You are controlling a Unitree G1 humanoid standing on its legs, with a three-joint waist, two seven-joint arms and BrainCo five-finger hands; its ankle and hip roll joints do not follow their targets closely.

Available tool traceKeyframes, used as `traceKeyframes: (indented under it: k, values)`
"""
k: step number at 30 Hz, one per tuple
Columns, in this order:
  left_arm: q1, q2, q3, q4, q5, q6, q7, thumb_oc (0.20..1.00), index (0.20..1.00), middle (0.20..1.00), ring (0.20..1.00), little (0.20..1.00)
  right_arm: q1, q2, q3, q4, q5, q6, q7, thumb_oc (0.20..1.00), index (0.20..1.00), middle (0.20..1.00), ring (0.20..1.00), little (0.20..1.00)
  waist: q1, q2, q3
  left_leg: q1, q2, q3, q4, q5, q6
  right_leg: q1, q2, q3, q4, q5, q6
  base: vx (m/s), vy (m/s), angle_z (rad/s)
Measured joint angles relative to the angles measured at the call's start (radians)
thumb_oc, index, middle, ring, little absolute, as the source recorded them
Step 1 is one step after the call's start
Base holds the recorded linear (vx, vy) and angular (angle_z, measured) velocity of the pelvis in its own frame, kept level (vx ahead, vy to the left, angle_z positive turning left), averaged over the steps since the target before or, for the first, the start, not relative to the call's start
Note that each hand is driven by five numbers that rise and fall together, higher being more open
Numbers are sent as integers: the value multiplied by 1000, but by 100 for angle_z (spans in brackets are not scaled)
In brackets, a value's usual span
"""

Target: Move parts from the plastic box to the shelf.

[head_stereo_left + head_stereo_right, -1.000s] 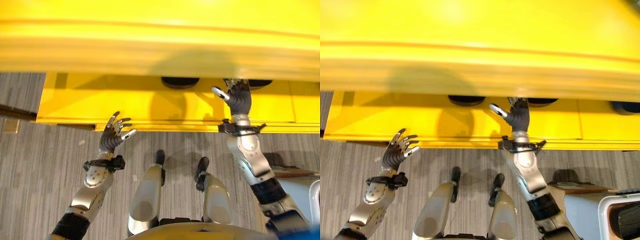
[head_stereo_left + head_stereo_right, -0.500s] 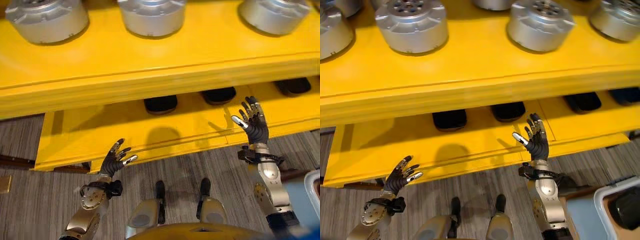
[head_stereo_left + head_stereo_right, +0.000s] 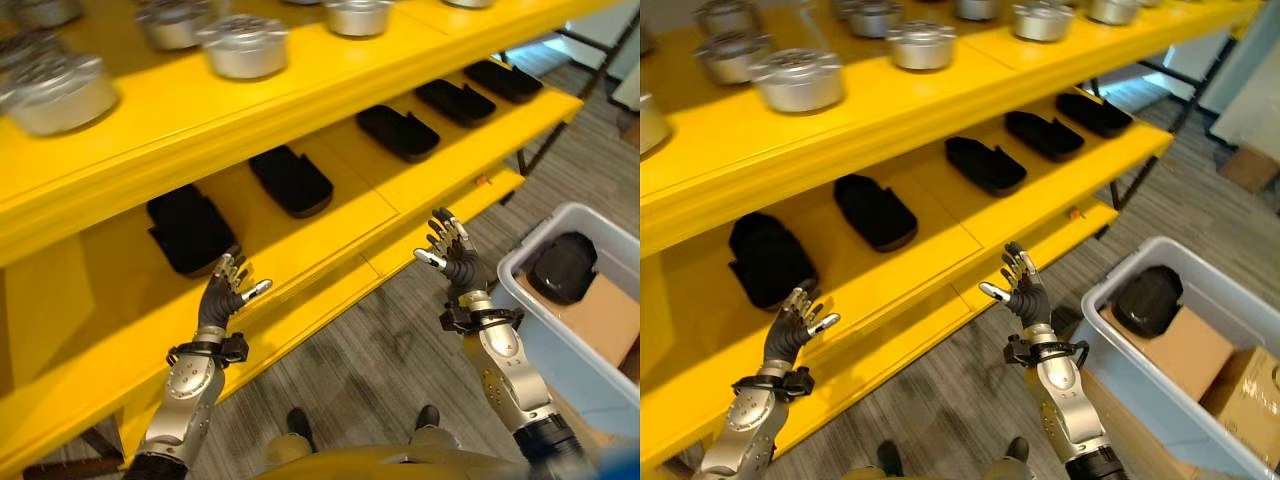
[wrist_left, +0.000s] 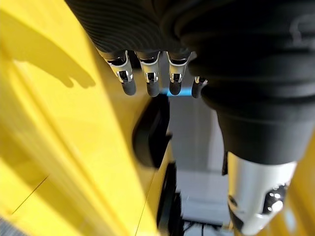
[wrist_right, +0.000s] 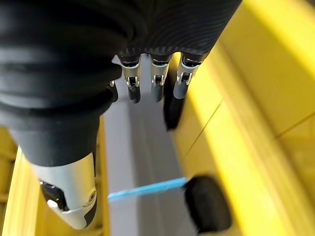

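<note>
No readable text, labels, nos. or signs anywhere: nothing legible on the yellow shelf point(image 3: 940, 110), the black parts point(image 3: 985, 165), or the plastic box point(image 3: 1240, 300).

arms silver-grey | wrists blk ribbed cover | fingers point(image 3: 228, 272) silver, dark tips

- The left hand point(image 3: 222, 297) is raised in front of the robot, on its left side, with the fingers straight and a little spread.
- The thumb of this hand points to the side, apart from the fingers.
- It holds nothing.
- The left forearm goes up from the lower left, with the wrist nearly straight.
- The right hand point(image 3: 452, 258) is raised on the right side, at a similar height, also with straight spread fingers and the thumb apart.
- It holds nothing.
- The right forearm rises from the lower right, and the dark cover shows on the back of the hand.
</note>
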Motion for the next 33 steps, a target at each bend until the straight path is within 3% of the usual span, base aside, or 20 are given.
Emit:
traceKeyframes:
  k: [5,11,12,15,16,17,18,19,20,21,22,24,25,27,28,30,33]
  values:
    - [1,-12,19,-1,0,1,-1,1000,1000,1000,1000,1000,12,-29,-19,0,1,1,14,1000,1000,1000,1000,1000,-27,13,-8,13,73,28,18,2,-38,15,70,10,-34,-13,-27,70,-315,-19]
    - [-10,-15,16,-1,-2,3,-18,1000,1000,1000,1000,1000,13,-37,-20,2,2,-1,37,1000,1000,1000,1000,1000,-50,27,-9,30,138,49,22,11,-53,23,140,16,-41,-26,-71,25,-330,-15]
    - [-13,-15,9,-1,-3,3,-20,1000,1000,1000,1000,1000,11,-34,-21,7,2,-1,41,1000,1000,1000,1000,1000,-55,46,-3,31,174,73,29,13,-58,-34,158,18,79,-93,-101,32,-541,-31]
    - [-28,-20,-27,15,-4,3,-23,1000,1000,1000,1000,1000,18,-33,-31,14,2,-9,40,1000,1000,1000,1000,1000,-48,46,-7,8,243,94,96,23,-67,-143,183,12,319,-227,-162,30,-480,-37]
    - [-57,4,-44,40,-5,5,-24,1000,1000,1000,1000,1000,34,-26,-40,15,2,-9,36,1000,1000,1000,1000,1000,-31,4,-22,-29,260,99,173,27,-64,-186,176,10,373,-277,-207,112,-274,-35]
    - [-75,-8,-60,70,-6,16,-25,1000,1000,1000,1000,1000,44,-32,-40,13,6,-8,34,1000,1000,1000,1000,1000,-30,-7,-24,-46,281,71,217,93,-24,-155,199,2,330,-289,-229,105,-161,-29]
    - [-74,-9,-63,68,-4,20,-27,1000,1000,1000,1000,1000,46,-32,-40,2,9,-8,33,1000,1000,1000,1000,1000,-28,-17,-16,-70,267,5,251,90,-37,-133,211,21,300,-271,-249,106,-172,-48]
    - [-69,-9,-62,55,4,20,-31,1000,1000,1000,1000,1000,41,-37,-37,-5,10,-11,34,1000,1000,1000,1000,1000,-15,-38,-8,-79,174,-159,242,9,-85,-118,209,55,260,-247,-240,32,-79,-69]
    - [-62,-6,-55,41,5,20,-36,1000,1000,1000,1000,1000,41,-40,-37,-12,10,-11,37,1000,1000,1000,1000,1000,-5,-46,-4,-88,112,-213,228,-21,-88,-105,214,77,228,-230,-251,135,-176,-94]
    - [-48,-18,-32,22,4,9,-40,1000,1000,1000,1000,1000,37,-45,-33,-12,10,-15,41,1000,1000,1000,1000,1000,6,-61,6,-113,6,-337,192,-63,-75,-85,224,121,168,-200,-259,144,-106,-111]
    - [-29,-18,-21,16,4,3,-40,1000,1000,1000,1000,1000,34,-45,-24,-3,10,-15,48,1000,1000,1000,1000,1000,35,-60,10,-135,-69,-384,164,-75,-58,-56,256,176,103,-180,-245,142,-108,-117]
    - [-12,-14,-7,18,5,1,-39,1000,1000,1000,1000,1000,34,-39,-18,8,10,-14,65,1000,1000,1000,1000,1000,52,-43,22,-192,-135,-479,156,-76,-48,6,299,190,22,-143,-250,98,-56,-86]
    - [-9,-14,-3,18,6,1,-39,1000,1000,1000,1000,1000,35,-38,-15,11,10,-14,68,1000,1000,1000,1000,1000,51,-44,26,-223,-156,-489,150,-73,-43,16,316,210,8,-143,-250,170,-48,-76]
    - [-3,-13,7,18,8,0,-39,1000,1000,1000,1000,1000,10,-29,2,36,13,-14,79,1000,1000,1000,1000,1000,83,-45,37,-293,-203,-581,126,-58,-29,36,356,294,-29,-128,-244,123,11,-116]
    - [-1,-13,16,20,9,0,-39,1000,1000,1000,1000,1000,-15,-22,17,57,34,-12,88,1000,1000,1000,1000,1000,127,-47,50,-314,-221,-666,112,-49,-24,41,374,337,-31,-114,-255,105,56,-131]
    - [-5,-13,19,20,10,0,-39,1000,1000,1000,1000,1000,-18,-25,18,57,41,-11,107,1000,1000,1000,1000,1000,119,-32,60,-356,-230,-680,129,-21,-15,71,409,372,-43,-112,-260,128,80,-94]
    - [-10,-13,22,20,10,-2,-41,1000,1000,1000,1000,1000,-16,-25,19,51,60,-10,131,1000,1000,1000,1000,1000,115,-44,74,-338,-241,-669,142,5,14,111,433,447,-60,-127,-242,218,143,-75]
